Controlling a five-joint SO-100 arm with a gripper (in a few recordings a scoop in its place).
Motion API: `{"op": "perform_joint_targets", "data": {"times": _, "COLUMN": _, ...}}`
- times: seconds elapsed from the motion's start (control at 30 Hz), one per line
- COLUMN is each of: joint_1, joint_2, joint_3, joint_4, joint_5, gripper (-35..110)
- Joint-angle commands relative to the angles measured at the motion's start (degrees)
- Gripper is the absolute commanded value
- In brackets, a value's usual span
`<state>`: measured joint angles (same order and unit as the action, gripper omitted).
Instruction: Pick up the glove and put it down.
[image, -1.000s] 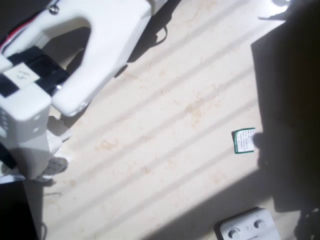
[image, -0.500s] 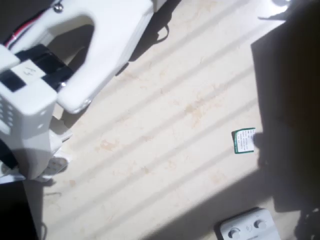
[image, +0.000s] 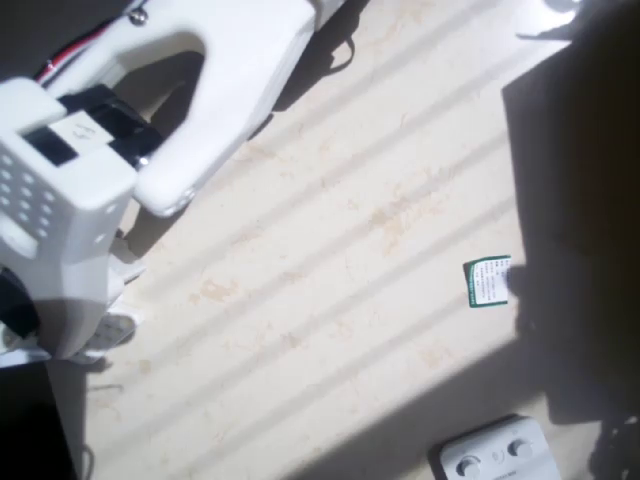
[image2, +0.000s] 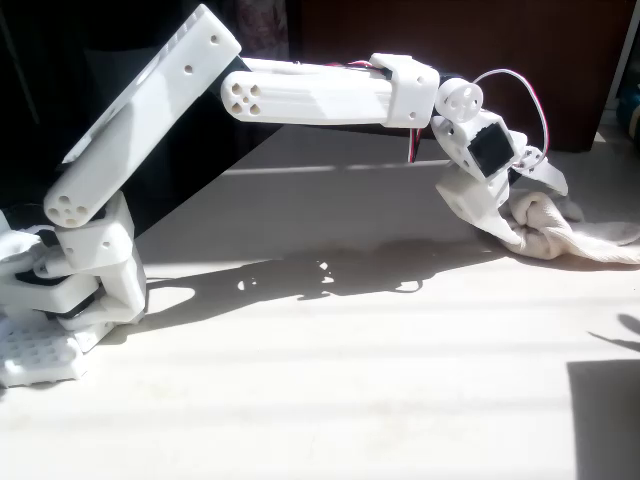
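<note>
- Gripper (image2: 517, 222) first: I see it reaching down at the far right of the fixed view, its tip pressed into the glove (image2: 560, 230); I cannot tell whether the fingers are clamped on the fabric or merely against it.
- My arm (image2: 300, 95) rises steeply from its base at the left, then runs level to the right and bends down at the wrist.
- I see the table (image: 340, 250) striped with sunlight.
- Glove lies on the table's right side, bunched under the gripper.
- Overhead, a white box (image: 495, 452) sits at the bottom edge.
- A small card (image: 487, 282) lies above the box.
</note>
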<state>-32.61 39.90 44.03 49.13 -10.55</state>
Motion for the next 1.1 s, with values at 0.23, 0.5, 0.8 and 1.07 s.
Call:
{"op": "perform_joint_targets", "data": {"times": 0.23, "joint_1": -0.4, "joint_2": 0.3, "joint_3": -2.5, "joint_4": -0.9, "joint_5": -0.4, "gripper": 6}}
{"op": "perform_joint_targets", "data": {"times": 0.5, "joint_1": -0.5, "joint_2": 0.3, "joint_3": -2.5, "joint_4": -0.9, "joint_5": -0.4, "gripper": 0}}
{"op": "perform_joint_targets", "data": {"times": 0.8, "joint_1": -0.2, "joint_2": 4.6, "joint_3": -2.5, "joint_4": -0.8, "joint_5": -0.5, "gripper": 0}}
{"op": "perform_joint_targets", "data": {"times": 1.07, "joint_1": 6.1, "joint_2": 13.4, "joint_3": -2.5, "joint_4": -0.2, "joint_5": -0.5, "gripper": 0}}
